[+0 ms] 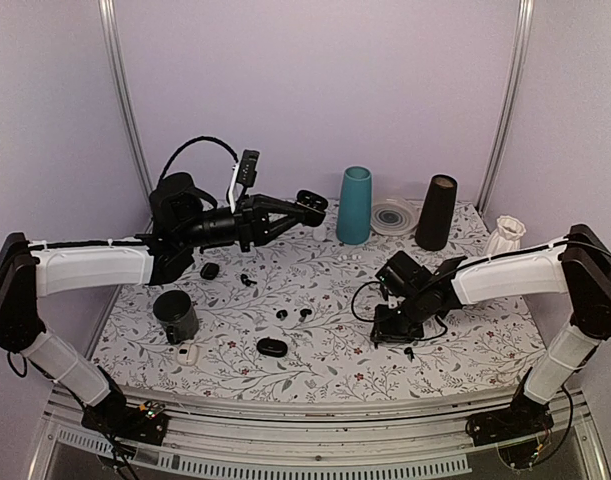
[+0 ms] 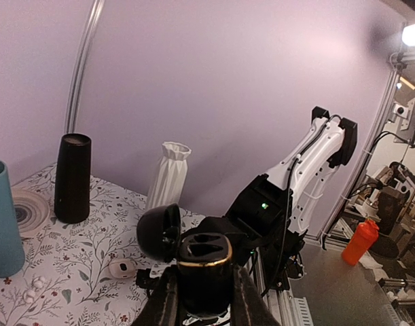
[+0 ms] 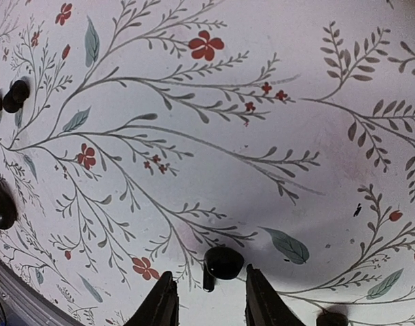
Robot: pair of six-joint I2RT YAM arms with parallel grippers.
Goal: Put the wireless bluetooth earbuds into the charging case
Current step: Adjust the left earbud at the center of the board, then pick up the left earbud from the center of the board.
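Note:
The charging case (image 2: pixel 204 266), black with a gold rim and its lid (image 2: pixel 159 231) swung open, sits upright between my left gripper's (image 2: pixel 204 299) fingers, held high above the table's middle. Its two sockets look empty. My right gripper (image 3: pixel 208 300) points down at the table on the right (image 1: pixel 403 340). One black earbud (image 3: pixel 223 263) lies on the cloth between its fingers (image 3: pixel 163 302), with a gap on both sides. More earbuds (image 1: pixel 282 314) lie mid-table, and one further back (image 1: pixel 247 279).
A teal cup (image 1: pixel 354 205), a ringed plate (image 1: pixel 393 216), a tall black cup (image 1: pixel 436 212) and a white vase (image 1: pixel 505 235) line the back. A black pot (image 1: pixel 175 315), a white case (image 1: pixel 190 353) and a shut black case (image 1: pixel 270 347) sit front left.

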